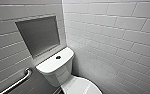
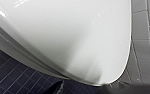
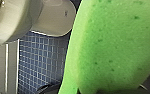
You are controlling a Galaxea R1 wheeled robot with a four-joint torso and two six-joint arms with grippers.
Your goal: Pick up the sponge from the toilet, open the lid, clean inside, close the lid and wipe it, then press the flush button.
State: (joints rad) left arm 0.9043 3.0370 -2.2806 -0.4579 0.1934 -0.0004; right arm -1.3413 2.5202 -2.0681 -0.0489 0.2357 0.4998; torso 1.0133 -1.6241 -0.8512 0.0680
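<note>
1 sponge point(image 3: 111, 45), 1 toilet point(image 1: 56, 68), lid point(image 2: 66, 37) down.

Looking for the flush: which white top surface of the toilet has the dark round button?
The rounded-rectangular tank top, against the wall, carries the button; the oval lid nearer the camera is plain white.

You're looking down into a corner of white tiled wall point(image 1: 116, 37). The toilet point(image 1: 56, 73) sits there with a dark flush button point(image 1: 58, 57) on its tank top and its lid point(image 1: 81, 86) shut. A recessed niche point(image 1: 38, 35) lies above the tank, and a metal grab bar point(image 1: 18, 82) is on the left.
</note>
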